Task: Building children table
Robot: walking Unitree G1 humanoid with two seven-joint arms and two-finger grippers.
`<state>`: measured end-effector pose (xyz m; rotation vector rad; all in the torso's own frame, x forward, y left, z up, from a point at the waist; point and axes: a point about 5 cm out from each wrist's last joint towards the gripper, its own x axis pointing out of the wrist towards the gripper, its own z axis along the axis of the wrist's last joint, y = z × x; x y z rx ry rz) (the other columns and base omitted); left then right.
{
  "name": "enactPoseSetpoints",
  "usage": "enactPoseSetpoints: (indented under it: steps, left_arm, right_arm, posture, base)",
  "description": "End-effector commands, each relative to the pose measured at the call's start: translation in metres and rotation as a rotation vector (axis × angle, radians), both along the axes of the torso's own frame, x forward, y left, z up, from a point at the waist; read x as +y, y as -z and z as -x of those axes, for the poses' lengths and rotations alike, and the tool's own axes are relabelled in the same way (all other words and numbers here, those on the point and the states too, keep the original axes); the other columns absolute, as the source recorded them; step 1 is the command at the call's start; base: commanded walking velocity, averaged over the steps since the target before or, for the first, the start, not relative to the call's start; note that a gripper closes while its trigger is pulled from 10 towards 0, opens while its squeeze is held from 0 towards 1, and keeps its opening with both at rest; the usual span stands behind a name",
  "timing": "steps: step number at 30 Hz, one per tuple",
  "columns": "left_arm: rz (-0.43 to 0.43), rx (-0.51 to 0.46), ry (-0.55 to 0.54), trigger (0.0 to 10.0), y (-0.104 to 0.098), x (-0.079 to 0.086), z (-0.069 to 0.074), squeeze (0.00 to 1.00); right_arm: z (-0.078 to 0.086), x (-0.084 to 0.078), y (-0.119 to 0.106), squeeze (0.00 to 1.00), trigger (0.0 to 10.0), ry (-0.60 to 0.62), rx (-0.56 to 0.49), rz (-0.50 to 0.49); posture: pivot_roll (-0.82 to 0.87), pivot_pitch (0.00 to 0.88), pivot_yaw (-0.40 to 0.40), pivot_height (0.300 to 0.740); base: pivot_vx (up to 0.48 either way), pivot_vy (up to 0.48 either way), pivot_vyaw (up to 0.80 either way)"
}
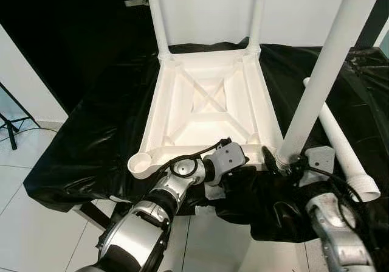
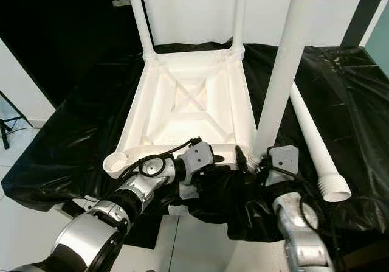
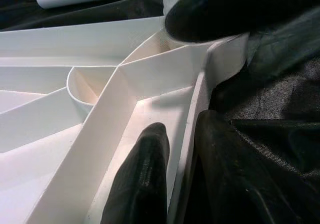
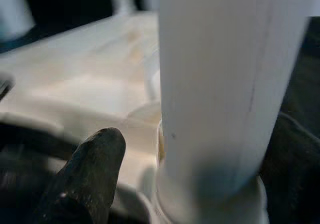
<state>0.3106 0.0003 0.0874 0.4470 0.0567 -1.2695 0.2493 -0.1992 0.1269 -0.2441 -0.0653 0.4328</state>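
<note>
The white plastic children's table top (image 1: 206, 104) lies upside down on the black cloth (image 1: 91, 138) spread in front of me, its ribbed underside facing up with a cross-shaped brace in the middle. Two white round legs (image 1: 157, 16) already stand in the far corner sockets, at about 11 and 1 o'clock of the top. A third white tubular leg (image 1: 322, 71) stands in the near corner at 5 o'clock, leaning a little toward 1 o'clock. My right gripper (image 1: 281, 162) is at the foot of that leg; the right wrist view shows one black finger (image 4: 92, 169) just beside the leg's collar, but I cannot tell whether my fingers are closed on it. My left gripper (image 3: 175, 176) reaches across to the near edge of the top at 6 o'clock, and its two black fingers are clamped on the thin rim wall, one inside the frame and one outside against the cloth. The open round socket (image 1: 141, 162) at the near 7 o'clock corner has no leg in it. A fourth white tube leg (image 1: 343, 147) lies flat on the cloth at 3 o'clock, its open end toward me.
</note>
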Motion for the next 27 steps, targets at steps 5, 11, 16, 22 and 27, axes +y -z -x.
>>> enactPoseSetpoints:
  steps: [5,11,16,22,27]
  left_arm:
    - [-0.09,0.082,-0.026,10.0,0.024,0.006,0.009,0.0]
    - [-0.091,0.081,-0.036,10.0,0.025,0.009,0.008,0.0]
    - [-0.094,0.083,-0.04,10.0,0.026,0.01,0.007,0.0]
    - [-0.099,0.081,-0.033,10.0,0.025,0.01,0.008,0.0]
    - [-0.1,0.077,-0.037,10.0,0.024,0.011,0.006,0.0]
  right_arm:
    - [-0.002,0.005,-0.001,0.0,10.0,-0.124,0.05,0.018]
    - [0.001,0.001,0.002,0.0,0.0,-0.21,0.112,0.05]
    - [0.002,0.001,0.003,0.0,0.0,-0.232,0.13,0.05]
    - [0.005,0.015,0.018,0.0,0.0,0.008,0.074,-0.105]
    - [0.017,0.022,0.032,0.0,0.0,0.333,0.044,-0.223]
  posture:
    - [-0.18,0.0,0.067,0.74]
    - [-0.18,0.0,0.063,0.74]
    - [-0.18,0.0,0.063,0.74]
    - [-0.18,0.0,0.067,0.74]
    - [-0.17,0.0,0.064,0.74]
  base:
    - [0.0,0.0,0.0]
    - [0.0,0.0,0.0]
    - [0.0,0.0,0.0]
    - [0.0,0.0,0.0]
    - [0.0,0.0,0.0]
